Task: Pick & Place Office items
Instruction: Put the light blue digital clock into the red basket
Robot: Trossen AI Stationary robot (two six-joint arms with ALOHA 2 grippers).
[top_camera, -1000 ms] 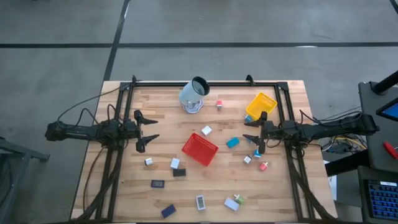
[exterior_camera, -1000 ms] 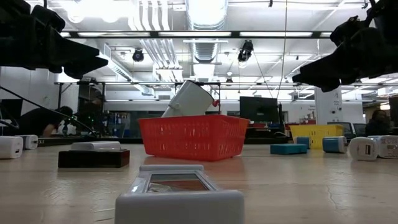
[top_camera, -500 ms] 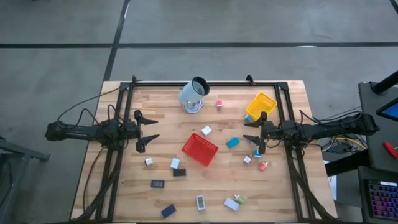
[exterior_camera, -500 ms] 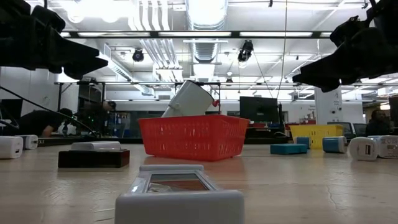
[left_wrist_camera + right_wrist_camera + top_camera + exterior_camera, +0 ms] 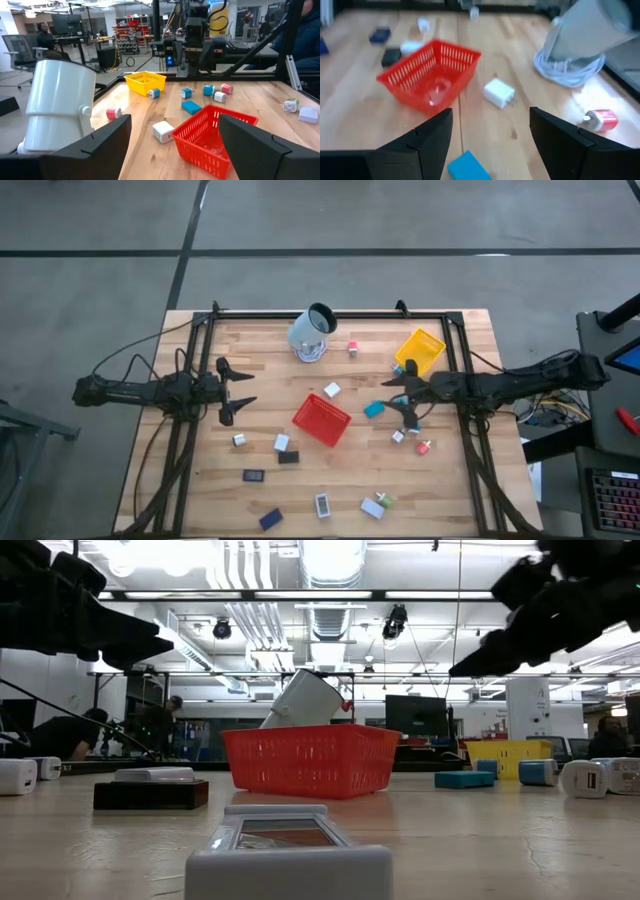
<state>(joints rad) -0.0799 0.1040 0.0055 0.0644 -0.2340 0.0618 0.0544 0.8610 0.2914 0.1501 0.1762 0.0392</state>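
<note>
— Where's the right tool [image 5: 403,400] now?

— Hanging above the wooden surface [image 5: 300,500], fingers spread, nothing in them. A teal block [image 5: 375,409] lies just ahead of it, almost beneath its tips; a white cube [image 5: 332,390] sits farther on, with the red mesh tray [image 5: 321,420] beyond that.

— And the left tool [image 5: 237,391]?

— Over its own side, released too, empty. The other little office items lie scattered, most nearer the surface's front edge, a few close by the right tool.

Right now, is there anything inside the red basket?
No, the red mesh basket looks empty from above, and the small office items, like the white block, lie on the wooden table around it.
</note>
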